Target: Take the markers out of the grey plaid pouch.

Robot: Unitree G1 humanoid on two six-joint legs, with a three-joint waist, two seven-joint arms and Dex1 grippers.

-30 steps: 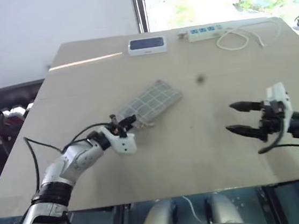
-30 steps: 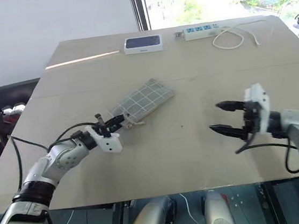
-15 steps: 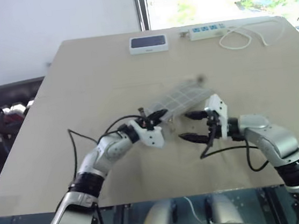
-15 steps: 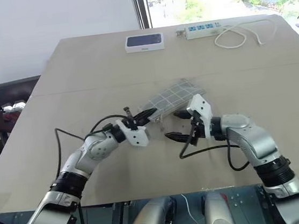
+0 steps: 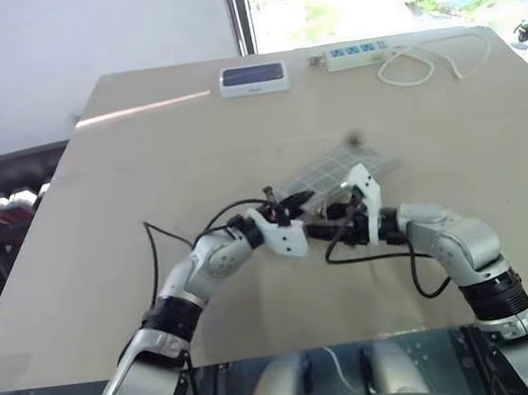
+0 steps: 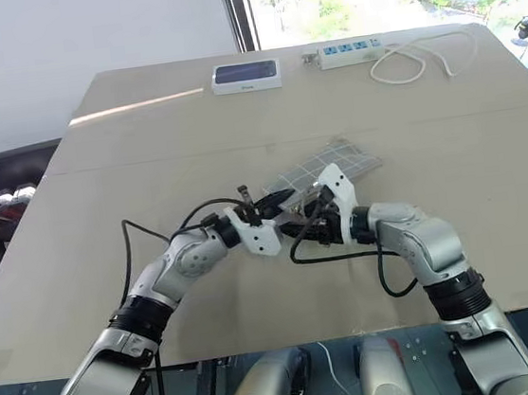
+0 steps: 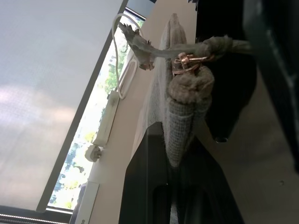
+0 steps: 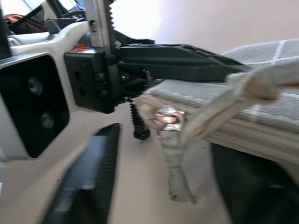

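The grey plaid pouch (image 5: 348, 163) lies slanted at the table's middle, with its near end lifted. My left gripper (image 5: 288, 200) is shut on that near end, and the fabric (image 7: 184, 100) is pinched between its black fingers. My right gripper (image 6: 307, 223) faces it from the right, open. In the right wrist view its fingers (image 8: 88, 182) stand apart on either side of the pouch's metal zip ring (image 8: 167, 118) and cord pull, without gripping them. The markers are hidden.
At the table's far edge lie a white-and-dark-blue box (image 5: 253, 79) and a white power strip (image 5: 354, 53) with its looped cable (image 5: 425, 63). Black cables hang from both wrists over the near table.
My left gripper has carried the pouch's end to the right. My right gripper has swung left to meet it, and its fingers have narrowed around the zip pull.
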